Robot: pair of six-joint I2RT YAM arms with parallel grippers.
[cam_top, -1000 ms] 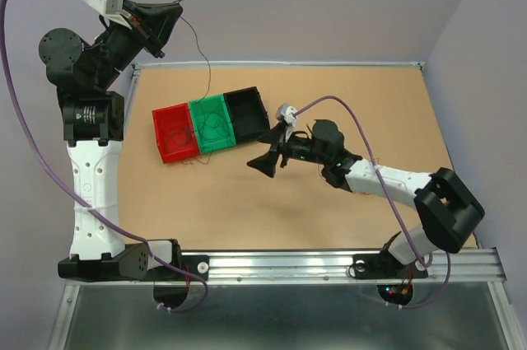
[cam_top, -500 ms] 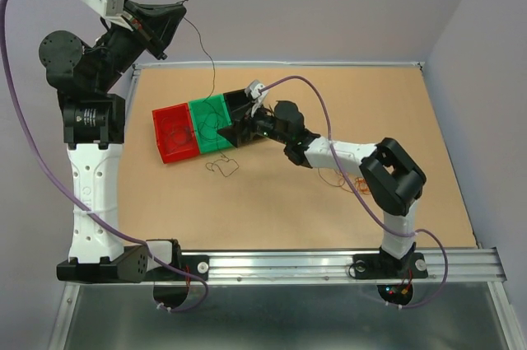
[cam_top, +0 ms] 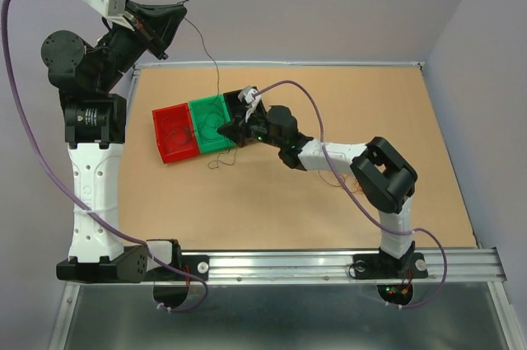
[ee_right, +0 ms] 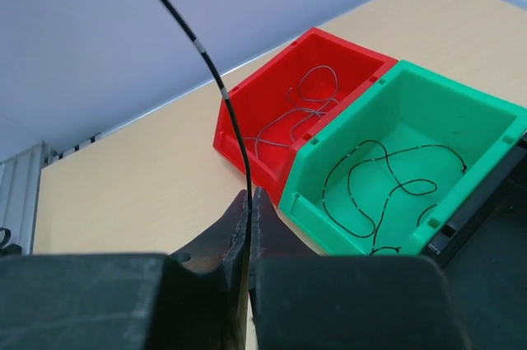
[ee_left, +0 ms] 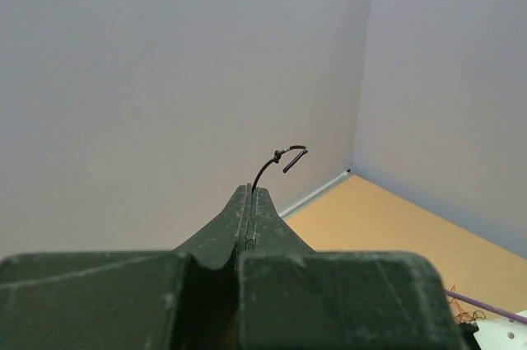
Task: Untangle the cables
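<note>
Pinching a thin black cable [ee_right: 216, 78] between fully closed fingers, the left gripper [cam_top: 176, 6] hangs high beyond the far-left corner of the tan table [cam_top: 395, 119]. The right gripper [ee_right: 249, 195], jaws also clamped on that cable, hovers by the green plastic bin [ee_right: 306, 189], next to the red plastic bin [ee_right: 239, 132].

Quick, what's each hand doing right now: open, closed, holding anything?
Left hand: closed, pinching the black cable near its end.
Right hand: closed on the same cable.
</note>
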